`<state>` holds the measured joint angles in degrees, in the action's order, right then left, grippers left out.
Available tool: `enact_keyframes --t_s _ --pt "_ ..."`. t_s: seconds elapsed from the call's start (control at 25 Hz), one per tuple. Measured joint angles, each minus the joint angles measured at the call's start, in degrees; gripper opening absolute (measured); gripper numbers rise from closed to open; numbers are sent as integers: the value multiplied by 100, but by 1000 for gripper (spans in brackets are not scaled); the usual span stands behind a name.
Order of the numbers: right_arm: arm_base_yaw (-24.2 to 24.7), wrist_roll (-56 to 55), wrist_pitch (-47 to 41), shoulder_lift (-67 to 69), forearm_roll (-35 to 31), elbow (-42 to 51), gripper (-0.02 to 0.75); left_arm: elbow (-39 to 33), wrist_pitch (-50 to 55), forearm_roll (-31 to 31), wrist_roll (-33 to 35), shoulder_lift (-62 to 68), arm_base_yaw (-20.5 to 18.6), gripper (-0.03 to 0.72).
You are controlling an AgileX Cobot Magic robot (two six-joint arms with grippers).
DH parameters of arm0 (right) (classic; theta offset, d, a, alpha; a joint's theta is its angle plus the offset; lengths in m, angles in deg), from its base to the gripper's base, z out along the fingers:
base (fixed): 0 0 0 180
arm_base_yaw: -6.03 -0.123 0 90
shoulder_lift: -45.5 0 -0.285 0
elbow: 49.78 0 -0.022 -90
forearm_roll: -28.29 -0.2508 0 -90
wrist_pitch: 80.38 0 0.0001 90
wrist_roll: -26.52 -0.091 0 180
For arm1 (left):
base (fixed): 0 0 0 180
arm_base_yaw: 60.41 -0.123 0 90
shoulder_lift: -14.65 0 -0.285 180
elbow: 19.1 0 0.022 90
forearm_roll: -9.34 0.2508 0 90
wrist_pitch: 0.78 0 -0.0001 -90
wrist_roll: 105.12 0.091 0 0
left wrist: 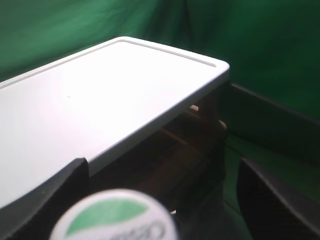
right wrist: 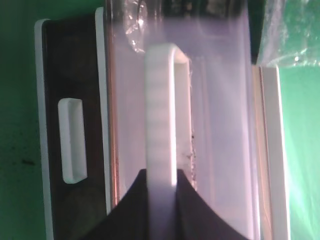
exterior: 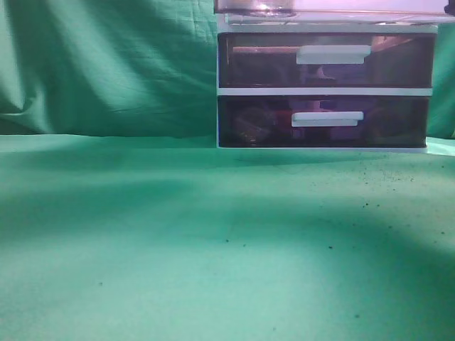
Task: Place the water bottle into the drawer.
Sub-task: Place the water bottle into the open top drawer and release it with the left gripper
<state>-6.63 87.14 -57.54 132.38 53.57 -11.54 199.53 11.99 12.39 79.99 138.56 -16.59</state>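
Note:
The water bottle shows in the left wrist view as a white cap with a green leaf mark (left wrist: 114,217), low between the black fingers of my left gripper (left wrist: 160,200). The fingers stand wide apart; whether they press its body is hidden. Its clear base (exterior: 269,8) shows through the floor of the drawer (exterior: 341,7), which is pulled out at the top of the exterior view. My right gripper (right wrist: 161,175) is shut on the drawer's white bar handle (right wrist: 162,100).
The unit's flat white top (left wrist: 100,100) lies just past the left gripper. Two shut dark drawers with white handles (exterior: 333,54) (exterior: 327,118) sit below. Green cloth (exterior: 178,234) covers the table and the backdrop.

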Motion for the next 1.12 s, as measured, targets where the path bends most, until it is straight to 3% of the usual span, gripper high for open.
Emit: enact_keyframes --t_s 0.16,0.32,0.56,0.64,0.72,0.92,1.04,1.12 --pt "0 -123 26 0 0 14 91 21 -1008 -305 84 345 105 582" --pt "0 -283 26 0 53 23 91 -1 -1881 -226 44 603 394 582" --pt "0 -397 -28 -9 93 23 91 -1 -2437 992 -750 570 481 582" --pt "0 -397 -28 -9 93 23 91 -1 -1838 1371 -834 438 469 582" --pt "0 -382 -28 -9 93 23 91 55 -707 1552 -845 224 469 491" --pt "0 22 -5 -9 -53 23 91 251 2393 1904 -850 -643 460 97" --pt "0 233 -120 80 -257 -153 91 286 3678 1857 -872 -1348 456 0" --pt "-23 384 -172 275 -413 -416 91 248 4426 1807 -884 -1817 456 0"
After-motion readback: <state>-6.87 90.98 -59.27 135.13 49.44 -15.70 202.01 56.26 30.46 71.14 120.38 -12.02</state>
